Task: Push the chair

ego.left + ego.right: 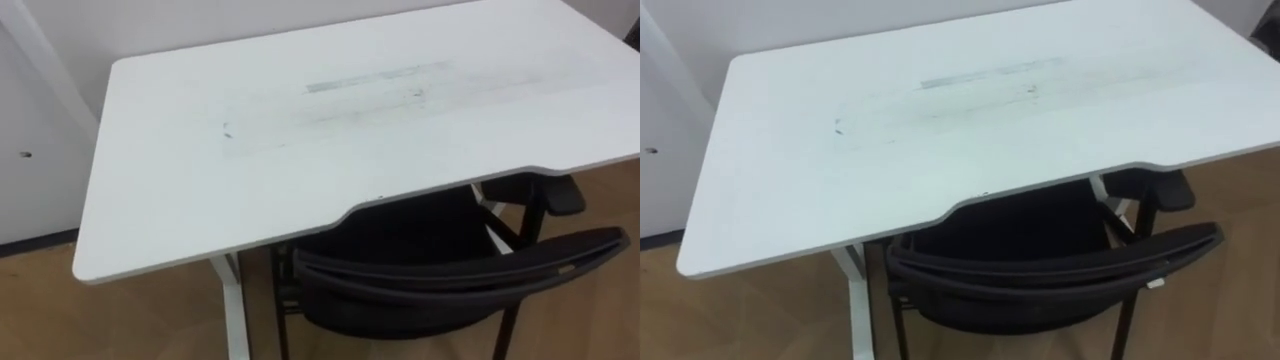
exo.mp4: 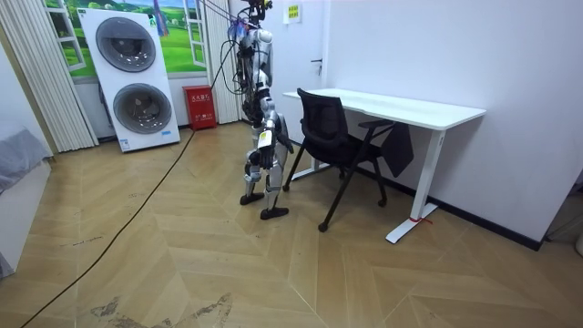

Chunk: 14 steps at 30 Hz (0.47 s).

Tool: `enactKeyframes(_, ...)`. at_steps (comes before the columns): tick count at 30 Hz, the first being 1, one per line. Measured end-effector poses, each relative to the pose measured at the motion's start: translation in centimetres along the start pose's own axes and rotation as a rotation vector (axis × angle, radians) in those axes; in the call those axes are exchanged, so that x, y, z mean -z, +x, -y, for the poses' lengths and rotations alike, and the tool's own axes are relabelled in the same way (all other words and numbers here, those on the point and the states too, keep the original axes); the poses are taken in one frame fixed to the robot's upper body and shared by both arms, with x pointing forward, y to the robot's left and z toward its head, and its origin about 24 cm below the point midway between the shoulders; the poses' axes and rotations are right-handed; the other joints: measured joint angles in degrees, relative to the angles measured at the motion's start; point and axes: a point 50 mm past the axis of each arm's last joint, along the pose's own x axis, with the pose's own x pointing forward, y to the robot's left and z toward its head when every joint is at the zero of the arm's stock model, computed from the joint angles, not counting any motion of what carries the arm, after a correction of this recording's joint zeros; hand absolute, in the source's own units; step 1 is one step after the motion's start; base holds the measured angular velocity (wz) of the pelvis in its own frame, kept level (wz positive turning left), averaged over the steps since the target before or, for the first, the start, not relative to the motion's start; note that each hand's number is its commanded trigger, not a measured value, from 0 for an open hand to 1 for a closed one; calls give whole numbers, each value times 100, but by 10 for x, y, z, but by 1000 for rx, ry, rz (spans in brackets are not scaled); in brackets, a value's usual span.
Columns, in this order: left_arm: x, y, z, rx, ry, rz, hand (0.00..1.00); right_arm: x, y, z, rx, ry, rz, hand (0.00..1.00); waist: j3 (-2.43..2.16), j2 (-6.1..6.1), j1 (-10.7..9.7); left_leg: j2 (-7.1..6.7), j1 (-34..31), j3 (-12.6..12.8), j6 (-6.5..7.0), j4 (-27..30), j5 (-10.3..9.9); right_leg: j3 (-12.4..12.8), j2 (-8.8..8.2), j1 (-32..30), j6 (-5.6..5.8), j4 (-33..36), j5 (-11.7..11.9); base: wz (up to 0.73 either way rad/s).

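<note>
and there was the herringbone wooden floor [image 2: 273, 273], spread right across the room. up at 10 o'clock in the room view stood the stacked washing machines [image 2: 132, 77]. the white desk [image 1: 300, 130] ran along the wall at 3 o'clock. from the head camera its top took the upper half, with grey scuff marks [image 1: 380, 80] smeared toward 1 o'clock of its middle.

now the chair [image 1: 440, 270], black and mesh-backed. it sat at 5 o'clock in the eye views, seat tucked under the desk's curved front edge. the backrest stood clear of that edge, nearest the camera, and one armrest [image 1: 555, 195] poked out at 3 o'clock below the tabletop. in the room view the chair faced the desk, front part under the top, rear legs out on the floor. the robot stood upright just behind the backrest, on the chair's 9 o'clock side, facing the desk.

a dark cloth [image 2: 398, 150] hung under the desk at the chair's 3 o'clock. a red box [image 2: 199, 105] sat on the floor at 4 o'clock of the washing machines. the right hand [image 2: 281, 138] hung low by the hip, close to the backrest. whether it touched the chair i could not tell, and whether it was wide or narrow i could not tell either.
</note>
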Motion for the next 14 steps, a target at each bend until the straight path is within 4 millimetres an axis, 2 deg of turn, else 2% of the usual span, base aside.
enactKeyframes(4, 20, -9, 21, 147, 30, -88, 0, 17, -6, -18, -208, -134, -55, 0, 1, -26, 9, -4, -13, 5, 6, 24, -4, -22, -9, -6, 1, -18, -1, 0)
enactKeyframes(7, 31, -17, 35, 257, 64, -139, 0, 21, -11, -32, -342, -217, -62, 0, 5, -47, 11, 3, -11, 14, 8, 55, -42, -20, -2, 1, 6, -32, -4, 0)
enactKeyframes(14, 27, -28, 61, 397, 122, -127, 0, 25, -27, -61, -573, -356, -42, 0, 10, -75, 40, 1, -33, 19, 9, 51, -42, -25, 7, -25, 7, -60, -4, 0)
